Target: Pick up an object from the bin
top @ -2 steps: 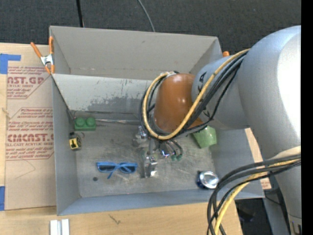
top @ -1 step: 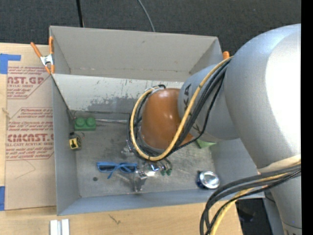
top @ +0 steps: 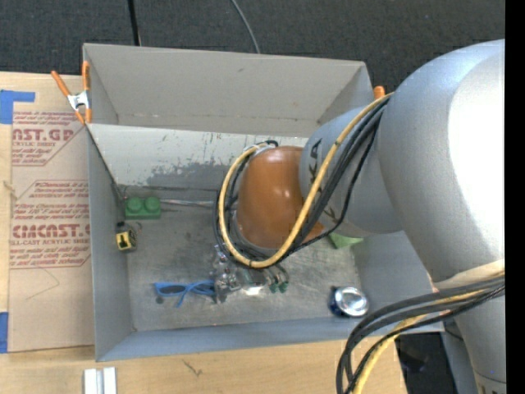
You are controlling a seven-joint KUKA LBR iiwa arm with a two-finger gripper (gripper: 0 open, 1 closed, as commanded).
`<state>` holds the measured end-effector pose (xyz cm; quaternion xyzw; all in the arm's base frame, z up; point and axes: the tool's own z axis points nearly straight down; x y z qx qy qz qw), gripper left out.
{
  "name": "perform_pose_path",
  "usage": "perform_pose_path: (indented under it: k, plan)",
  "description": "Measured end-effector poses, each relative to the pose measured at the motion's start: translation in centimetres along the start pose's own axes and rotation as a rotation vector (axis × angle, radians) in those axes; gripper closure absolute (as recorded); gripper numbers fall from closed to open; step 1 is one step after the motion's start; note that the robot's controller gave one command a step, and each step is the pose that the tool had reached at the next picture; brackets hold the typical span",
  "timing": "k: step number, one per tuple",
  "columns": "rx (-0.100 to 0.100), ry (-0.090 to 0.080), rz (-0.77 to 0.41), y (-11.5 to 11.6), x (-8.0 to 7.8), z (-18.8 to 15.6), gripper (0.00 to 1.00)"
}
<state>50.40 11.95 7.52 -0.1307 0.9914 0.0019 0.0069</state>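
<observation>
My gripper (top: 228, 276) is low over the bin floor near the front middle, mostly hidden under the arm's orange cover. A thin blue frame-like thing (top: 179, 290), shaped like spectacles, lies flat just left of it, and its right end reaches the gripper's base. Whether they touch I cannot tell. A small dark green piece (top: 280, 283) sits just right of the gripper.
A green two-stud brick (top: 143, 207) lies at the back left by the wall. A small yellow and black piece (top: 124, 240) lies below it. A round blue and silver thing (top: 349, 301) rests in the front right corner. A light green bit (top: 344, 240) peeks from under the arm.
</observation>
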Motion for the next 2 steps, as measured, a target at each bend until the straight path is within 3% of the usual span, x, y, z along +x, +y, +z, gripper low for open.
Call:
perform_pose_path:
  k: [1, 2]
  plan:
    - [0.002, 0.005, 0.0, 1.2, -0.1, -12.1, 1.0]
    - [0.002, 0.008, -0.298, -2.3, 1.3, -18.4, 1.0]
